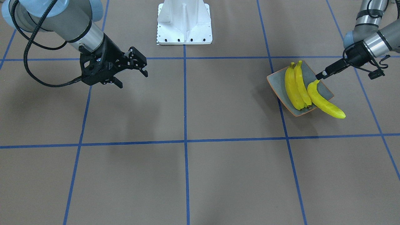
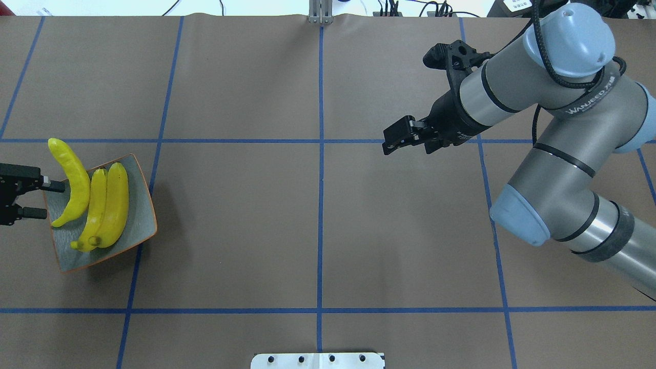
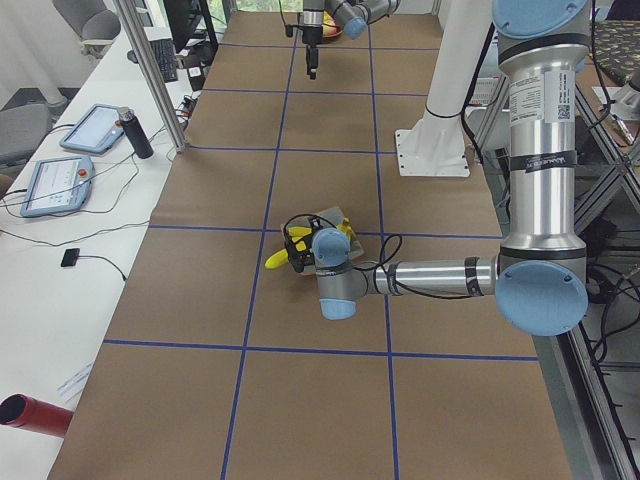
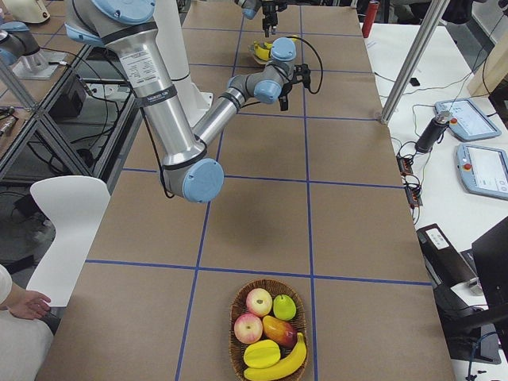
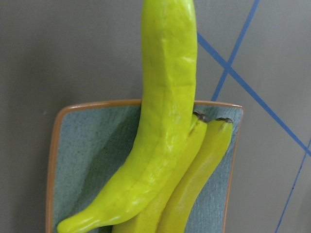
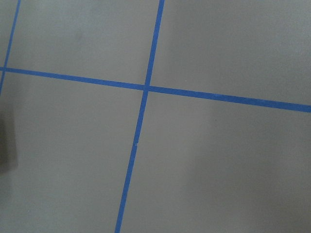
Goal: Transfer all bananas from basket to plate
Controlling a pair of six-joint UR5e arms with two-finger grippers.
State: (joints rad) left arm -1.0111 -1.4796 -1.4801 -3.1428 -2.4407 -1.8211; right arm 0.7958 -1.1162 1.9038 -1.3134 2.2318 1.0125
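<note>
1. The left gripper [image 2: 43, 200] has its black fingers apart and empty, just beside a banana.
2. Three glossy, curved yellow bananas [image 2: 109, 205] lie on the plate [image 2: 141, 225], a rectangular grey-blue dish with an orange rim. One overhangs its edge.
3. The right gripper [image 2: 392, 143] has its fingers apart and empty over the matte brown surface [image 2: 246, 230].
4. A fourth banana [image 4: 286, 361] lies in the woven basket [image 4: 232, 329].

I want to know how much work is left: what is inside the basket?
One banana lies in the basket, beside two pink apples, a green apple, a reddish fruit and another yellow fruit. Anything beneath them is covered.
</note>
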